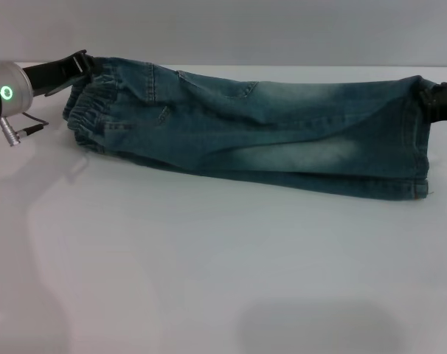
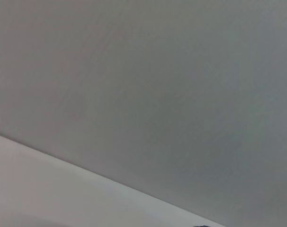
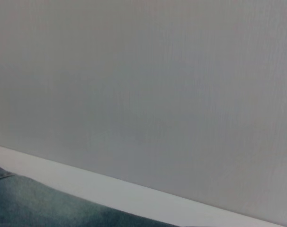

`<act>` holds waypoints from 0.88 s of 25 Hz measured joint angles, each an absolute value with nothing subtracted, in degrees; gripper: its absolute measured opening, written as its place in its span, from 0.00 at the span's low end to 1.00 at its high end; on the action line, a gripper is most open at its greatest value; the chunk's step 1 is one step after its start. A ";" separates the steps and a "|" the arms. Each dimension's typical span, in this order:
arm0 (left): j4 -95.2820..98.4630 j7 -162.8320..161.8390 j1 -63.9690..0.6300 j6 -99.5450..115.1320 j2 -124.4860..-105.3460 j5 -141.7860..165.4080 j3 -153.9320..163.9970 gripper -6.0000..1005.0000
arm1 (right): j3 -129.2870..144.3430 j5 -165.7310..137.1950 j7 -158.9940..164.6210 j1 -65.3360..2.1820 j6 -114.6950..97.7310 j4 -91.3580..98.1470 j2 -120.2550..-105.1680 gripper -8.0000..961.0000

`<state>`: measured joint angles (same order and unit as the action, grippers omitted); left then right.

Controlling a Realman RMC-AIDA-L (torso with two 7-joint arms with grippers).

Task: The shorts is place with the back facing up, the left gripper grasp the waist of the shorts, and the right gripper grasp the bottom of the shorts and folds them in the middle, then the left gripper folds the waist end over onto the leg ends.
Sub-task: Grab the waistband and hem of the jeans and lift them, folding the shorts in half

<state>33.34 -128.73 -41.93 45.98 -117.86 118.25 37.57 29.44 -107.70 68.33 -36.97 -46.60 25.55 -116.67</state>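
Head view: blue faded denim shorts [image 1: 260, 129] lie stretched sideways across a white table [image 1: 209, 280], folded lengthwise into a long narrow band. The gathered elastic waist [image 1: 91, 110] is at the robot's left, the straight-hemmed leg ends [image 1: 417, 144] at its right. The left gripper [image 1: 87, 65], black with a silver wrist showing a small round green light, meets the far upper corner of the waist; its fingers appear clamped on the waistband, though the cloth hides their tips. The right gripper [image 1: 430, 99], a black block at the frame's edge, touches the far corner of the leg hems and appears closed on the denim there. The far edge of the shorts looks slightly raised between the two grippers, while the near edge rests on the table.

Left wrist view: only a plain grey wall and a strip of white table edge.

Right wrist view: the grey wall, the white table edge, and a patch of the blue denim in one corner
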 joint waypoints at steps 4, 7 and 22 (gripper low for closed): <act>32.50 -128.59 -42.03 45.73 -117.85 117.64 37.55 0.17 | 31.21 -107.73 68.33 -37.29 -45.33 25.29 -116.65 0.07; 32.33 -127.37 -42.19 45.53 -117.85 117.53 37.53 0.17 | 32.79 -107.75 68.46 -37.60 -43.34 24.83 -116.72 0.07; 32.22 -125.68 -42.10 46.07 -117.95 116.98 38.84 0.51 | 36.03 -107.85 68.71 -36.88 -40.04 23.56 -117.39 0.50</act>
<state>32.22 -125.68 -42.10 46.07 -117.95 116.98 38.84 36.03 -107.85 68.71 -36.88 -40.04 23.56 -117.39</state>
